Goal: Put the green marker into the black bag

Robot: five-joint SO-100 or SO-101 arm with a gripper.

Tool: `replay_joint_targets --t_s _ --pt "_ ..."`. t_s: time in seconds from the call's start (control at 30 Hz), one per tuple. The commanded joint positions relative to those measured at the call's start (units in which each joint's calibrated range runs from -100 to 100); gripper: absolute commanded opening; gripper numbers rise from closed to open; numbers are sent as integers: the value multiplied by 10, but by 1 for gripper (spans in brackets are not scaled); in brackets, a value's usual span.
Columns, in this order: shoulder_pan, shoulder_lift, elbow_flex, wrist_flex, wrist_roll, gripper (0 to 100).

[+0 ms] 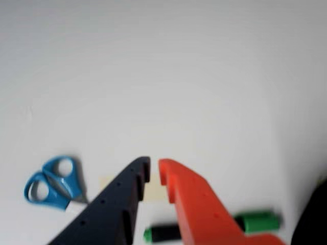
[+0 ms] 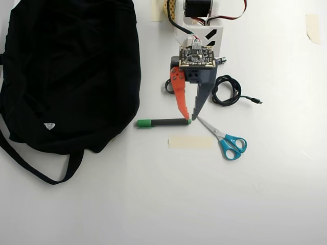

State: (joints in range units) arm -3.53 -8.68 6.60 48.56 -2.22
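Note:
The green marker (image 2: 163, 122) lies flat on the white table, its green cap toward the black bag (image 2: 66, 71), which fills the left of the overhead view. My gripper (image 2: 190, 117) hangs over the marker's right end, open by a narrow gap with nothing between its fingers. In the wrist view the gripper (image 1: 154, 166) points up from the bottom edge. Its orange finger (image 1: 199, 204) hides the middle of the marker (image 1: 258, 222), and the dark edge of the bag (image 1: 312, 214) shows at the far right.
Blue-handled scissors (image 2: 230, 143) lie just right of the gripper in the overhead view, left of it in the wrist view (image 1: 53, 184). A beige tape strip (image 2: 190, 142) sits below the marker. A coiled black cable (image 2: 227, 91) lies beside the arm base (image 2: 199, 20).

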Motion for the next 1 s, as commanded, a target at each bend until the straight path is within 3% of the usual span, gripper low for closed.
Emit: replay_joint_targets --t_s 0.0,0.6,0.97 --pt "1 -14 -27 67 -20 2" --pt "-7 -14 -119 317 -21 2" --pt "-24 -14 -124 333 -16 2"
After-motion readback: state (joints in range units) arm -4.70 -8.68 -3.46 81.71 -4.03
